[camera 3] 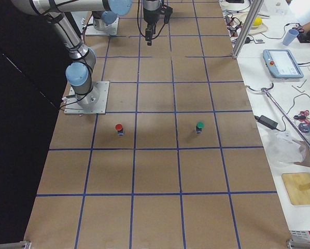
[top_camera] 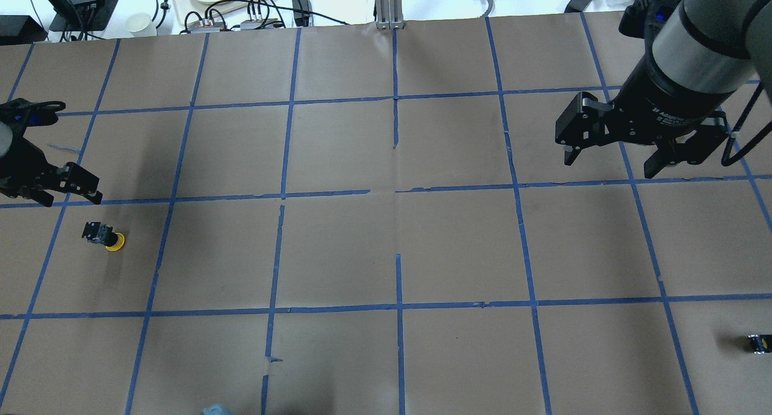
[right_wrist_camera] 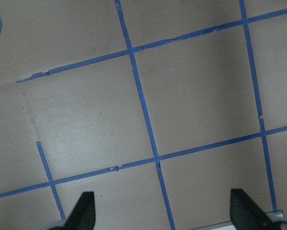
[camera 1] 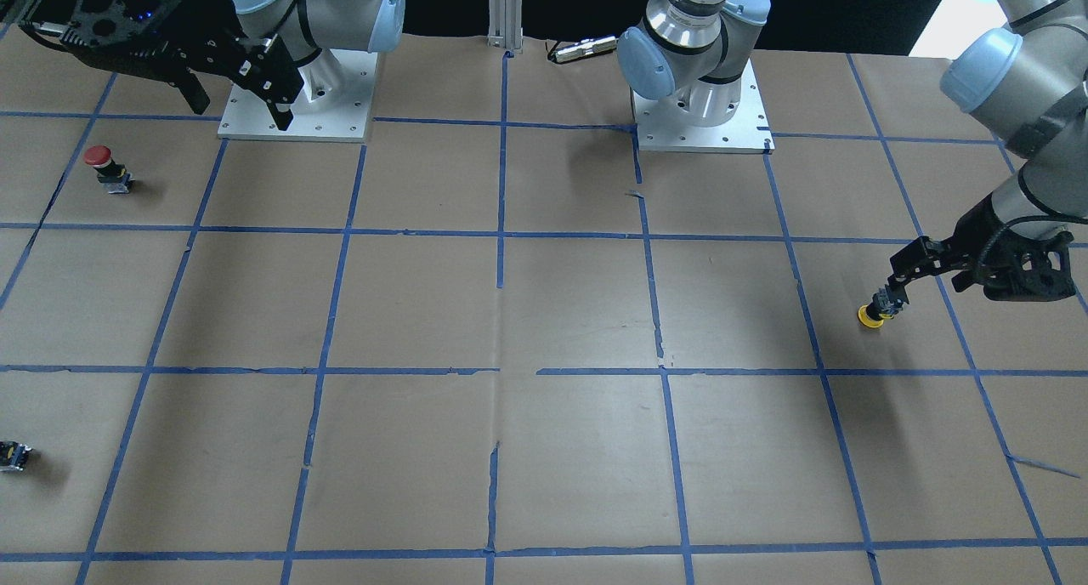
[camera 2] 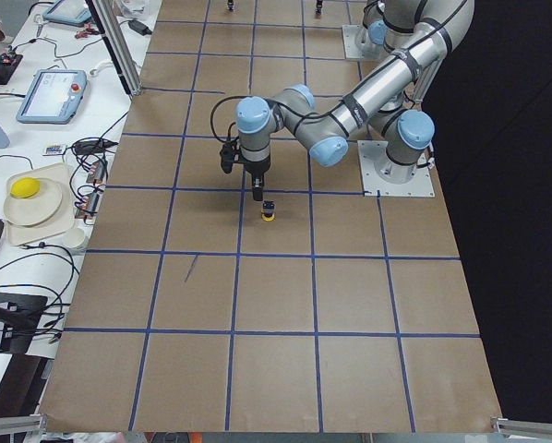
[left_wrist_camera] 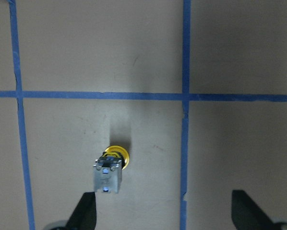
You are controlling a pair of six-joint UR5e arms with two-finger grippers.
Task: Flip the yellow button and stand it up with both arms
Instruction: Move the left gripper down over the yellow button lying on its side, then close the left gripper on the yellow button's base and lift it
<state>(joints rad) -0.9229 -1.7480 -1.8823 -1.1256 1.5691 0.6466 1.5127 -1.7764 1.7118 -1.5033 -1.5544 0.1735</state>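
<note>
The yellow button (camera 1: pixel 875 311) stands upside down at the robot's far left, yellow cap on the paper and black-and-grey body up. It also shows in the overhead view (top_camera: pixel 104 236) and the exterior left view (camera 2: pixel 269 211). My left gripper (camera 1: pixel 909 281) hovers well above it, open and empty. In the left wrist view the button (left_wrist_camera: pixel 111 165) sits just ahead of one of the two spread fingertips (left_wrist_camera: pixel 86 211). My right gripper (top_camera: pixel 610 160) is open and empty, held high over the table's right side, far from the button.
A red-capped button (camera 1: pixel 109 168) stands upright near the right arm's base plate (camera 1: pixel 297 130). A small green-capped button stands well in from the table's edge on the robot's right (top_camera: pixel 759 343). The left arm's base plate (camera 1: pixel 701 134) is nearby. Brown paper with blue tape grid covers the table.
</note>
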